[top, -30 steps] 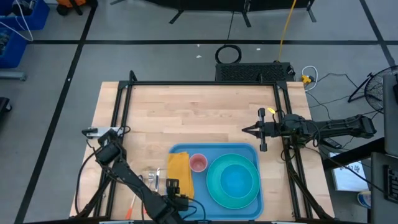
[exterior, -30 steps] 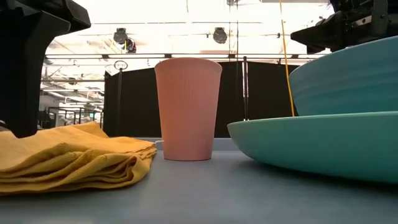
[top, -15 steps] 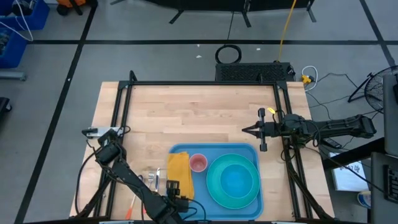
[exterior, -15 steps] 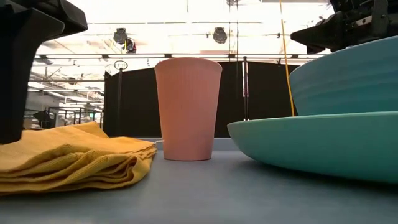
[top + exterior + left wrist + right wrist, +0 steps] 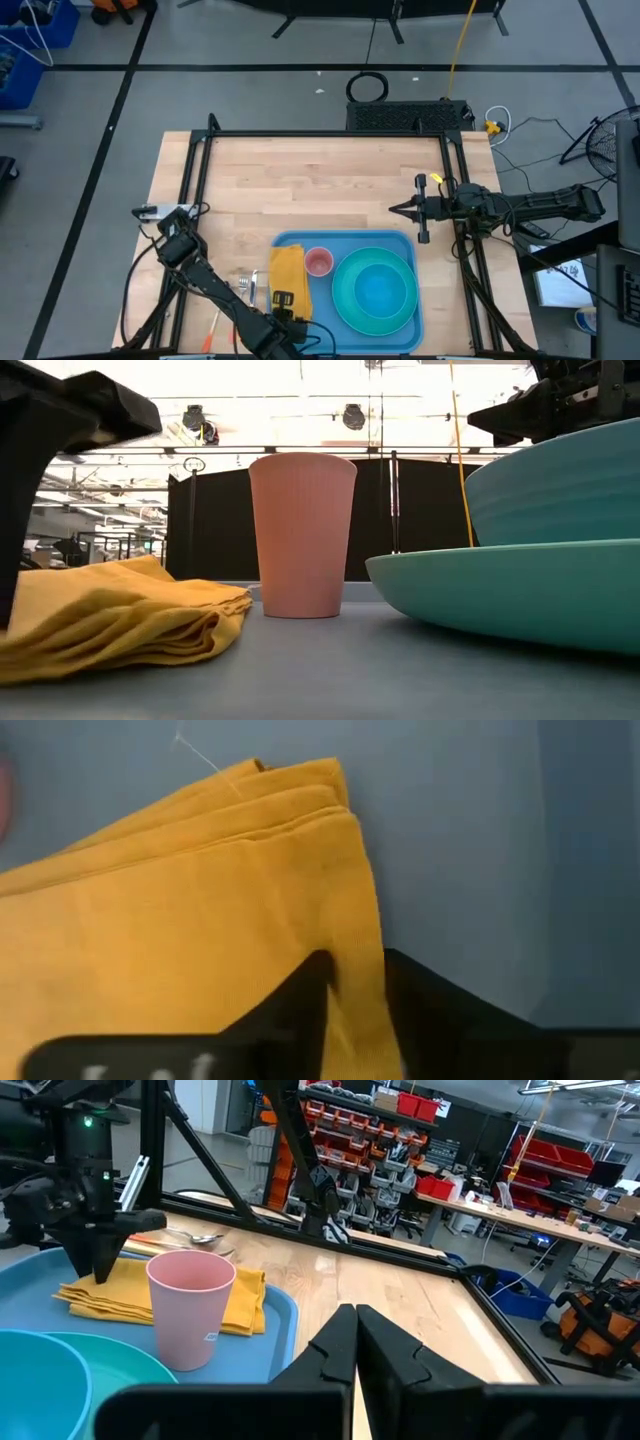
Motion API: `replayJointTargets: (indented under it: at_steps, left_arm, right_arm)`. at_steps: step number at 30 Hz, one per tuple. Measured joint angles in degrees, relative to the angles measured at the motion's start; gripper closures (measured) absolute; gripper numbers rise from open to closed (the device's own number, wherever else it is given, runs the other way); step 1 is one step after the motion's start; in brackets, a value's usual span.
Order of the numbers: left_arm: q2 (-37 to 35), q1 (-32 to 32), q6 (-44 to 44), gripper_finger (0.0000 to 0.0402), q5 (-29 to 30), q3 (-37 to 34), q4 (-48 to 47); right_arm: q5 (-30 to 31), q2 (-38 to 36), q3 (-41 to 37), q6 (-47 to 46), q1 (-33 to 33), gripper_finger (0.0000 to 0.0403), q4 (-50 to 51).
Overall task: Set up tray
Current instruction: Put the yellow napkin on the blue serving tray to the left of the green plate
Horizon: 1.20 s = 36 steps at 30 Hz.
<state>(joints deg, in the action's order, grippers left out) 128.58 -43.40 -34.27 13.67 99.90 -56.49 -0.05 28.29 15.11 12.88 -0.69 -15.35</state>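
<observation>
The light-blue tray (image 5: 300, 243) lies at the table's near edge. On it are a folded yellow napkin (image 5: 287, 270), an upright pink cup (image 5: 318, 262) and a teal bowl in a round teal plate (image 5: 375, 290). My left gripper (image 5: 283, 300) stands over the napkin's near end, pointing down and closing on it; it is also seen in the right wrist view (image 5: 100, 1275). My right gripper (image 5: 392, 209) hovers shut over bare wood beyond the tray's far right corner. The napkin (image 5: 130, 620) rests flat on the tray floor. My left gripper is closing its two fingers about the napkin's short near edge. The fingers come from above, pointing down. Several layers show at that edge. The rest of the napkin lies on the tray.
Metal cutlery (image 5: 245, 283) lies on the wood left of the tray, with an orange-handled piece (image 5: 212, 330) nearer the edge. A black frame rail (image 5: 320, 135) borders the table. Bare wood stretches across the far half of the table (image 5: 300, 180).
In the low view my left gripper has tipped over the napkin. The napkin's stacked layers at the fingers have shifted a little. The rest of the napkin stays on the tray.
</observation>
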Motion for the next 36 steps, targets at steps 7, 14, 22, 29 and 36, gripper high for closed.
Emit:
replayJointTargets:
  at_steps: [7,14,22,29,36]
  left_arm:
    - [1.5,0.1,1.4,0.0380,-0.8,0.2,1.3]
    - [1.7,-0.6,8.2,0.0391,-1.5,0.1,2.7]
    - [1.7,-0.9,7.3,0.0388,-2.5,0.1,3.7]
    - [0.0,-0.6,4.1,0.0370,-3.0,-0.2,3.7]
    - [-4.9,-0.6,4.1,0.0300,-2.7,-0.1,3.7]
  right_arm:
    - [0.0,0.0,0.0,0.0,0.0,0.0403,0.5]
    - [0.0,0.0,0.0,0.2,0.0,0.0403,0.3]
    - [0.0,0.0,0.0,0.3,0.0,0.0403,0.3]
    - [0.2,0.0,0.0,0.3,0.0,0.0403,0.3]
    - [0.2,0.0,0.0,0.3,0.0,0.0403,0.3]
